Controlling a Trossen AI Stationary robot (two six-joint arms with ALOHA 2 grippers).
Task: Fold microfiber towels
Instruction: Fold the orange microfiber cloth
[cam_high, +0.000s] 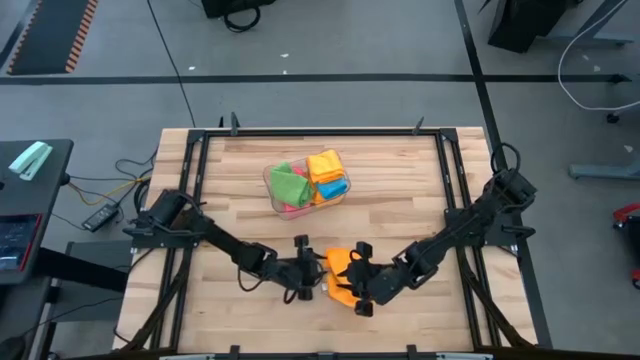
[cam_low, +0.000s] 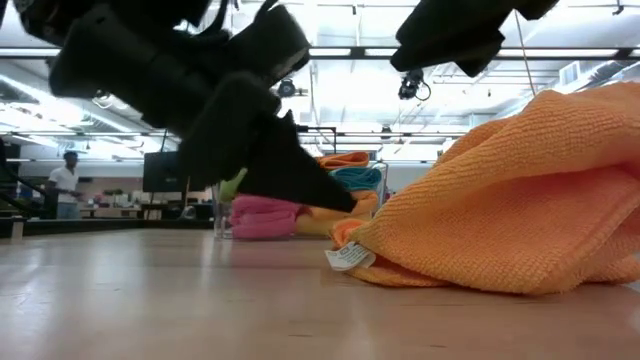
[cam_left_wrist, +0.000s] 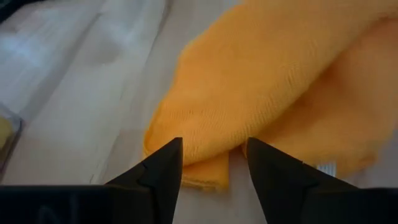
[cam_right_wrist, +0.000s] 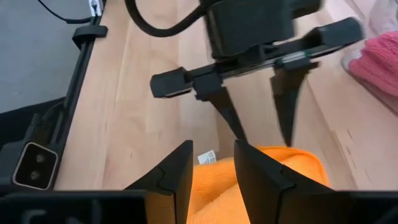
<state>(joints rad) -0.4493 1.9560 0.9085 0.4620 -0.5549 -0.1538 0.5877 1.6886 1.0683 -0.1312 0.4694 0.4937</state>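
Observation:
An orange microfiber towel (cam_high: 343, 272) lies bunched near the table's near edge, its white label (cam_low: 348, 257) at one corner. My left gripper (cam_left_wrist: 214, 149) stands open at the towel's left side, low over the wood, with a towel corner (cam_left_wrist: 205, 177) between its fingers. My right gripper (cam_right_wrist: 212, 152) comes from the right and is part open above the towel. More towels sit in a clear bin (cam_high: 270, 190) at the table's middle: green (cam_high: 289, 183), yellow-orange (cam_high: 325, 165), blue (cam_high: 333, 187) and pink (cam_low: 262, 215). My left gripper has the towel's corner in the gap between its open fingers; whether a finger touches the cloth I cannot tell. My right gripper is above a bunched part of the orange towel (cam_right_wrist: 214, 183) with nothing between its two fingers, slanting down from the table's right. That side of the towel (cam_low: 590, 120) stands raised; the rest lies on the wood.
Black rails (cam_high: 200, 170) frame the wooden table on all sides. Bare wood lies left and right of the bin and along the near edge. A person (cam_low: 66, 180) stands far off in the room behind.

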